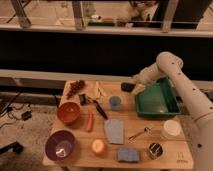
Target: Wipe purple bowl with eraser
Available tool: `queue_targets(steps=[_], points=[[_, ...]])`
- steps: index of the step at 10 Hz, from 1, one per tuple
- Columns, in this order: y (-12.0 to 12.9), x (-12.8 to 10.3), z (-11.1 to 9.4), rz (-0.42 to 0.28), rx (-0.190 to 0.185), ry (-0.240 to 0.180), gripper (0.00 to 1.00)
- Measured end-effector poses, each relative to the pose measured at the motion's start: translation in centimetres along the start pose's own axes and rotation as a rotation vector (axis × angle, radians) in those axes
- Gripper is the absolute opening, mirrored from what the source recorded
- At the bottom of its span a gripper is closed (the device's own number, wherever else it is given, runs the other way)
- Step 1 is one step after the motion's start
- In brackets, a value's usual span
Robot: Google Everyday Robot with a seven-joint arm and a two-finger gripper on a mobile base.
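Note:
The purple bowl [61, 145] stands at the front left corner of the wooden table [150, 120], with a pale shiny patch inside. A small black block, the eraser [127, 87], is held above the table's back edge, left of the green tray. My gripper [135, 85] is right at the eraser, reaching in from the right over the tray's left corner. It holds the block. The gripper is far from the purple bowl, diagonally across the table.
An orange-red bowl [69, 112] stands behind the purple bowl. Grapes [76, 88], a banana [100, 90], a black-handled tool [98, 106], a blue cup [115, 102], a grey-blue cloth [115, 131], a blue sponge [128, 155], a spoon [140, 133], a white cup [171, 129], a can [155, 150] and the green tray [157, 97] crowd the table.

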Motion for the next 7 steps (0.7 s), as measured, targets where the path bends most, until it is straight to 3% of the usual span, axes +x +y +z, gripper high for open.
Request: queue_targets(steps=[3, 5, 7], points=[[2.8, -5.5, -0.3, -0.190, -0.067, -0.149, 0.06], [3.4, -6.5, -0.5, -0.230, -0.078, -0.178, 0.06], [3.3, -6.6, -0.5, -0.231, -0.078, -0.178, 0.06]])
